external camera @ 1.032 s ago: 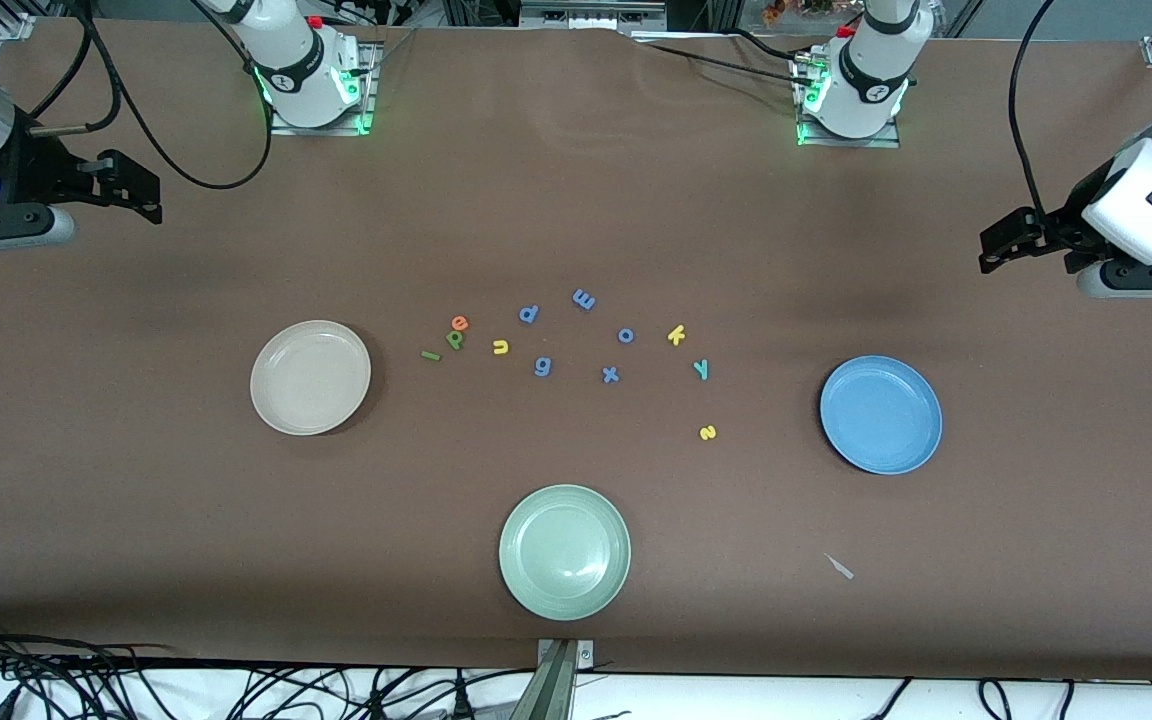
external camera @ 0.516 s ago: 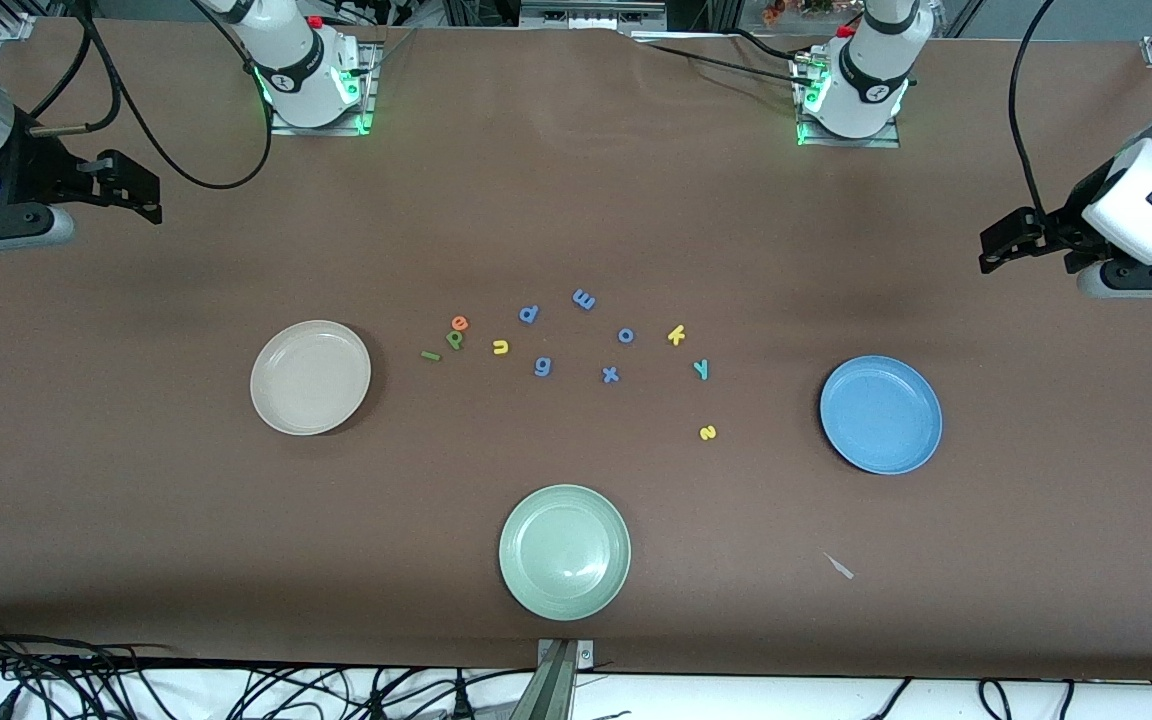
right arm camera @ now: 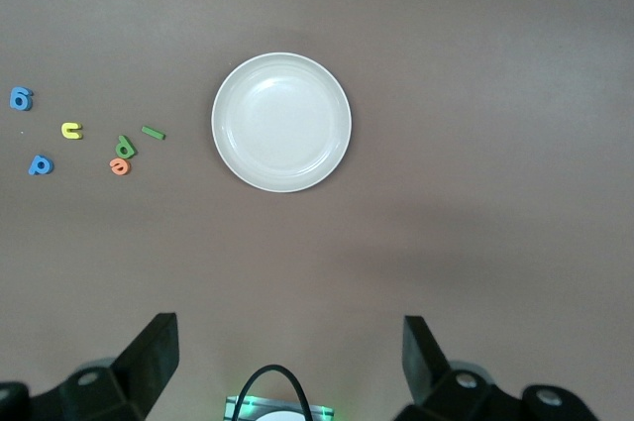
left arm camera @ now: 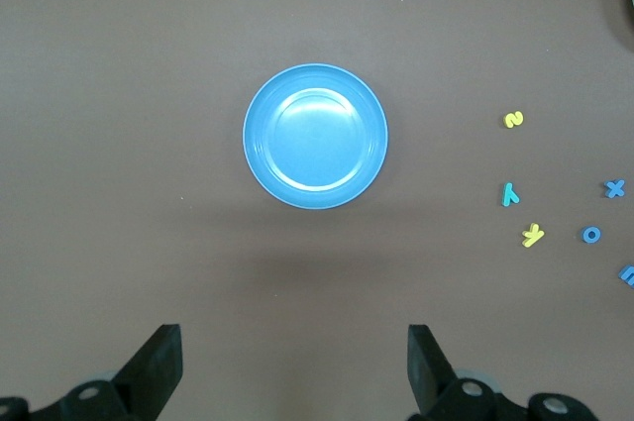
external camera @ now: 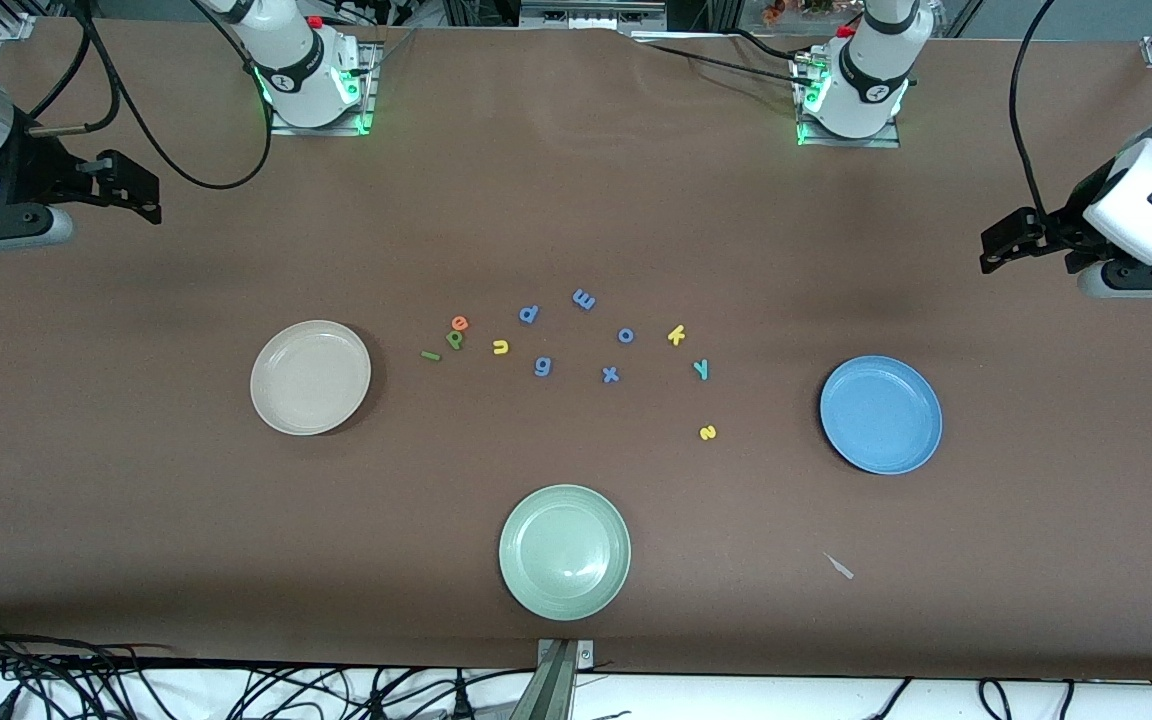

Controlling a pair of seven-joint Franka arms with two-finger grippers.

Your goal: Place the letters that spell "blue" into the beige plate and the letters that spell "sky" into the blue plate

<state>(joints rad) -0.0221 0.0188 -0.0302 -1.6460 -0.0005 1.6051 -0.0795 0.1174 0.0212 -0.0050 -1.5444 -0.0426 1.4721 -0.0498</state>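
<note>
The beige plate (external camera: 310,377) (right arm camera: 281,122) lies toward the right arm's end, the blue plate (external camera: 881,414) (left arm camera: 315,136) toward the left arm's; both are empty. Beside the beige plate lie the green l (external camera: 430,355), green b (external camera: 454,339), orange e (external camera: 459,322) and yellow u (external camera: 500,347). Closer to the blue plate lie the yellow k (external camera: 676,334), teal y (external camera: 701,369) and yellow s (external camera: 707,432). My right gripper (external camera: 136,188) (right arm camera: 289,357) and left gripper (external camera: 994,248) (left arm camera: 294,362) hang open and empty over bare table at their own ends.
A pale green plate (external camera: 564,551) sits empty near the table's front edge. Periwinkle letters p (external camera: 529,313), m (external camera: 584,298), o (external camera: 626,335), g (external camera: 542,366) and x (external camera: 610,374) lie among the others. A small scrap (external camera: 840,566) lies nearer the camera than the blue plate.
</note>
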